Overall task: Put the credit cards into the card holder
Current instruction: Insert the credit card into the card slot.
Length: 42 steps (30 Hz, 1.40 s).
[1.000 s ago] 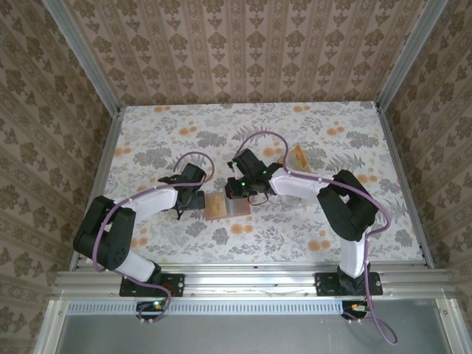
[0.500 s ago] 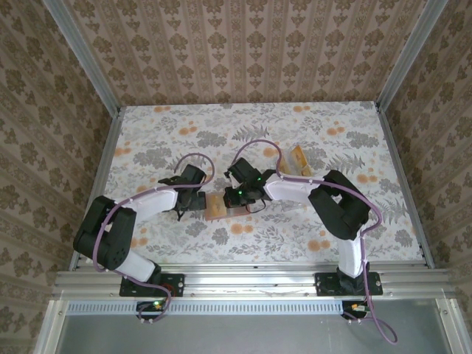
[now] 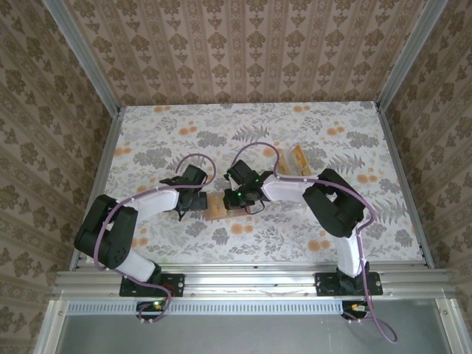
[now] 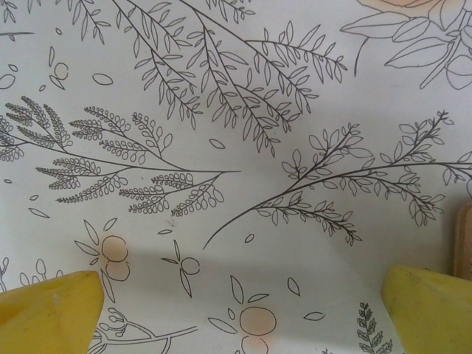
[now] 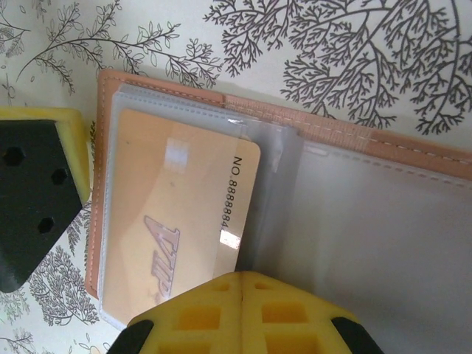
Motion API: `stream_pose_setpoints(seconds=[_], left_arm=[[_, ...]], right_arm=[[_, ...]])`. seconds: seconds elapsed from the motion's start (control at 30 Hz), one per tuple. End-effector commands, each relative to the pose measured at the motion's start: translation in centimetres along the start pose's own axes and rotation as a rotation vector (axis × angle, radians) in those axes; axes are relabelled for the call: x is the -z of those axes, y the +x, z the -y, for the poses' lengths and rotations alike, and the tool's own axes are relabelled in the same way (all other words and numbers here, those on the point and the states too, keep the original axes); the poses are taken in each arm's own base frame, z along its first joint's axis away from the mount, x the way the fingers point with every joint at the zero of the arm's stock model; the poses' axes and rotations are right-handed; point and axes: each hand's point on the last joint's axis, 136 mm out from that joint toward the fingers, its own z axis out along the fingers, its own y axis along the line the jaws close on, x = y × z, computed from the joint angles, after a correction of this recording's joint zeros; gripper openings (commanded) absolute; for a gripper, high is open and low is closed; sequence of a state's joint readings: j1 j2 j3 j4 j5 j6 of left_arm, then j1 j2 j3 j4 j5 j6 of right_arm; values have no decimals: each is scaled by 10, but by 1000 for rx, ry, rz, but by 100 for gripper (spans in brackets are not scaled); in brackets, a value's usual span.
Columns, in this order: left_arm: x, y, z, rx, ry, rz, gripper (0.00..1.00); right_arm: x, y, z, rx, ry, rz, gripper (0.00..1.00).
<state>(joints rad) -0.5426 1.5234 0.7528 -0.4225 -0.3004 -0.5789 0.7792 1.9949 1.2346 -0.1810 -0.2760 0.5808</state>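
1. Top external: the left claw (image 3: pixel 188 200) stands wide open with nothing in it, low over the floral surface (image 3: pixel 147 140). The card holder (image 3: pixel 217 207) lies opened flat just to its right, between the 2 claws. The right claw (image 3: pixel 237 195) is closed over the holder's middle. A small pile of loose credit cards (image 3: pixel 297 158) lies beyond and to the right of the right claw, apart from it.
2. Left wrist: the left claw (image 4: pixel 243 313) has its 2 yellow fingers (image 4: pixel 51 310) spread to the frame's corners with only bare surface between them. An edge of the card holder (image 4: pixel 464 240) shows just outside the right finger.
3. Right wrist: the right claw (image 5: pixel 242 295) is closed, fingertip against fingertip, over the middle of the open card holder (image 5: pixel 354 140). Just ahead of the tips, 1 credit card (image 5: pixel 177 214) sits in a clear sleeve. Whether the claw pinches anything, I cannot tell.
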Motion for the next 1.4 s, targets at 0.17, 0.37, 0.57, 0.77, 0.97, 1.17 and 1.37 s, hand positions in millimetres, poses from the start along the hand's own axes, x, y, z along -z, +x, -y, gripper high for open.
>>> stream_pose_setpoints(seconds=[0.17, 0.37, 0.57, 0.77, 0.97, 1.17, 1.37], left_arm=[[-12, 16, 3, -34, 0, -42, 100], [-12, 18, 5, -37, 2, -44, 100], [-4, 10, 1, -31, -5, -24, 100], [17, -9, -10, 18, 14, 18, 100], [35, -22, -1, 32, 118, 37, 100], [44, -21, 38, 18, 361, 46, 100], [47, -23, 67, 54, 542, 74, 100]], right_arm=[[-10, -2, -11, -2, -18, -15, 2], [-15, 0, -15, 3, -25, -26, 1], [6, -10, -21, 26, -21, 3, 2], [50, -28, -15, 19, 12, 82, 21], [86, -30, 8, 3, 111, 139, 43], [96, -17, 44, -29, 224, 149, 63], [81, -1, 70, -63, 278, 118, 64]])
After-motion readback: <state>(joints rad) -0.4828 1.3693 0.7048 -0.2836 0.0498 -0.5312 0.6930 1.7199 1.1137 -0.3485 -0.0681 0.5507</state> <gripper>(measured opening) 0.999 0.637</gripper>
